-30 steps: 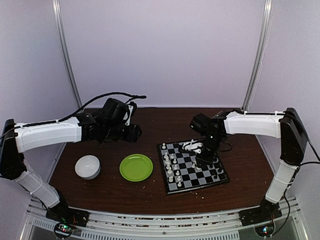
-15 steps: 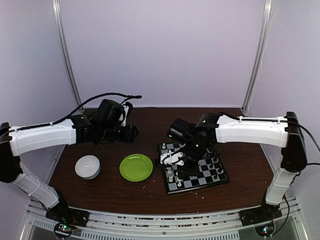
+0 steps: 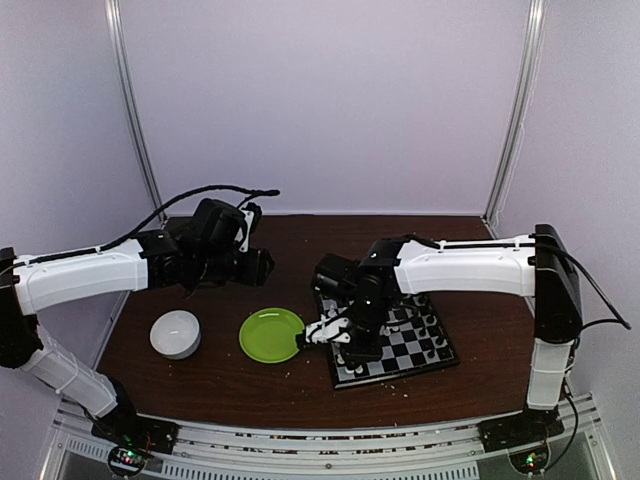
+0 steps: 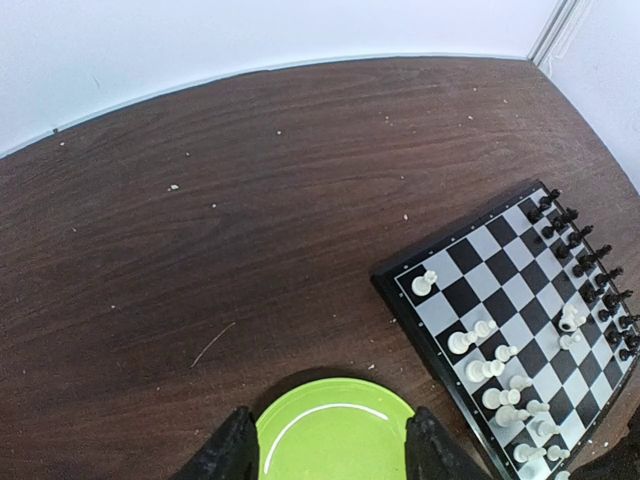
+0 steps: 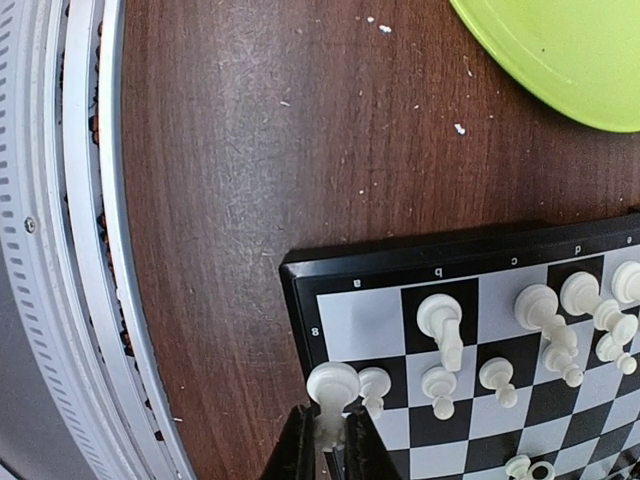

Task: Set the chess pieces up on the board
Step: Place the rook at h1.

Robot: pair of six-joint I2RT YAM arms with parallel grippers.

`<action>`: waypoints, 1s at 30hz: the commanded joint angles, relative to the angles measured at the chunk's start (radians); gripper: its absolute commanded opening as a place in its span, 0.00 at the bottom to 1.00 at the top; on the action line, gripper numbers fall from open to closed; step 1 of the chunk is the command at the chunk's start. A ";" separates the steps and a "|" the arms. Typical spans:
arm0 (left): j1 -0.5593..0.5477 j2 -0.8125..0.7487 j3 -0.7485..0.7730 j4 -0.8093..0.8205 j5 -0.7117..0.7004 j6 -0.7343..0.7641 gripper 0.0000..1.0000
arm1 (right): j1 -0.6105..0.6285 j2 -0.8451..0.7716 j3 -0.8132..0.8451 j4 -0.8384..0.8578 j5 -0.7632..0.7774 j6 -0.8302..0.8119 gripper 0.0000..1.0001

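Right wrist: right claw (image 5: 325, 447) pinches white piece (image 5: 331, 384).

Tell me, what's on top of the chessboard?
White chess pieces on one side, black pieces along the opposite edge. The right gripper pinches one white piece. Its arm hides some squares from above.

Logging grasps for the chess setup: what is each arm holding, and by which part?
The right fingers pinch a white piece by its upper part, round base free. The left fingers hold nothing.
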 commanded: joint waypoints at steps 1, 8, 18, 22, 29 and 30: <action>0.006 -0.009 -0.004 0.023 -0.012 -0.008 0.51 | 0.008 0.027 0.038 -0.021 0.005 0.000 0.08; 0.006 -0.001 -0.007 0.027 -0.009 -0.006 0.51 | 0.008 0.066 0.059 -0.025 0.016 0.002 0.08; 0.007 0.006 -0.017 0.037 -0.001 -0.008 0.51 | 0.008 0.098 0.073 -0.021 0.024 0.008 0.08; 0.005 0.010 -0.015 0.041 0.000 -0.009 0.51 | 0.009 0.110 0.080 -0.021 0.027 0.011 0.08; 0.006 0.015 -0.013 0.042 0.003 -0.005 0.51 | 0.008 0.119 0.081 -0.016 0.034 0.014 0.08; 0.007 0.016 -0.015 0.043 0.002 -0.005 0.51 | 0.008 0.121 0.081 -0.015 0.035 0.014 0.08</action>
